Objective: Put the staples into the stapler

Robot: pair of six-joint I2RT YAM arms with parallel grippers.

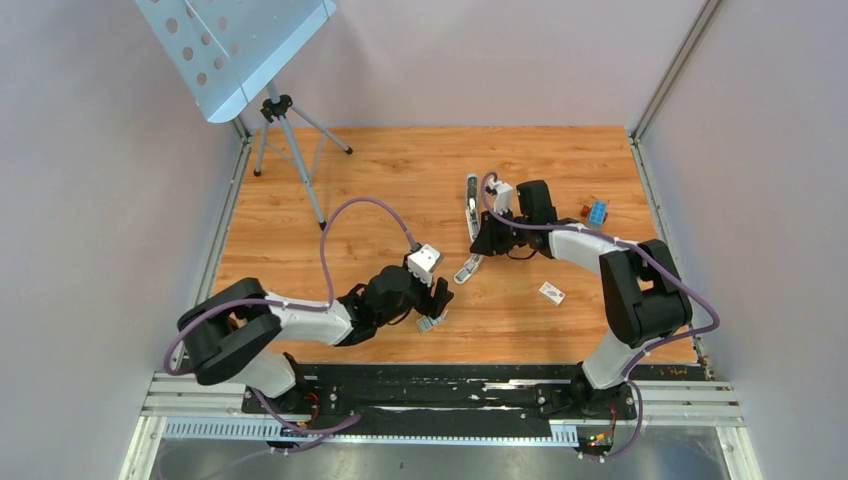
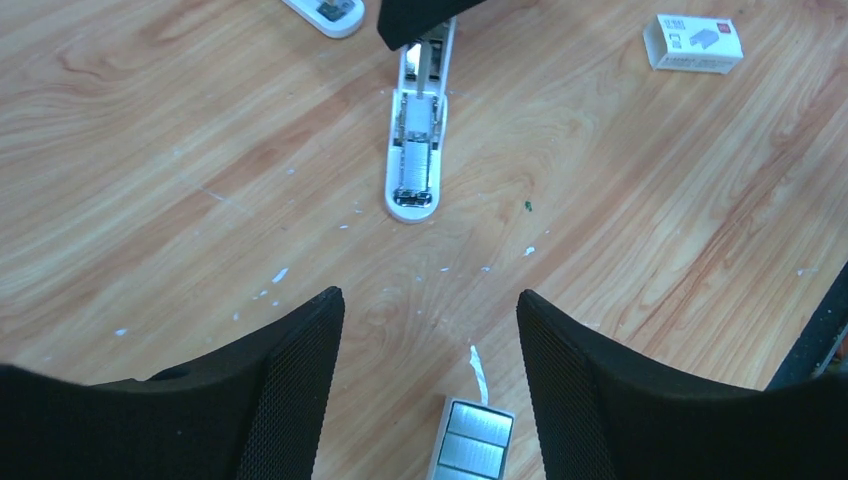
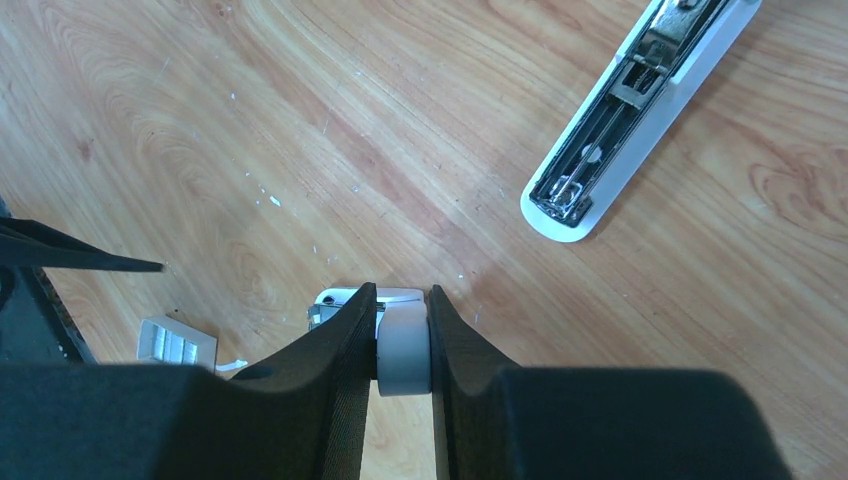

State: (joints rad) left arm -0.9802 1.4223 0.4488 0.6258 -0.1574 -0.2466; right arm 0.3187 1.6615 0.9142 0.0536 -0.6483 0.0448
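Close to the table's (image 2: 180,170) near edge, about its middle, we find the staples (image 2: 470,452) lying flat, directly below the gap of the left end effector (image 2: 428,300). Its fingers stand open on either side of the block without touching it, and nothing is held there. The block's lower end is cut off in the left wrist view, so we cannot fix its long axis. A little further in, toward the right edge, a small white box (image 2: 695,42) lies apart from both. Further in again, near the table's centre, the stapler (image 2: 414,150) lies opened out with its metal channel upward. Its free tip points back at the left end effector, and its long axis is roughly in line with that arm's reach. The right end effector (image 3: 400,295) is clamped on the stapler where its two halves meet. We judge the left arm the nearer to the staples, with the carry running straight ahead to the channel.
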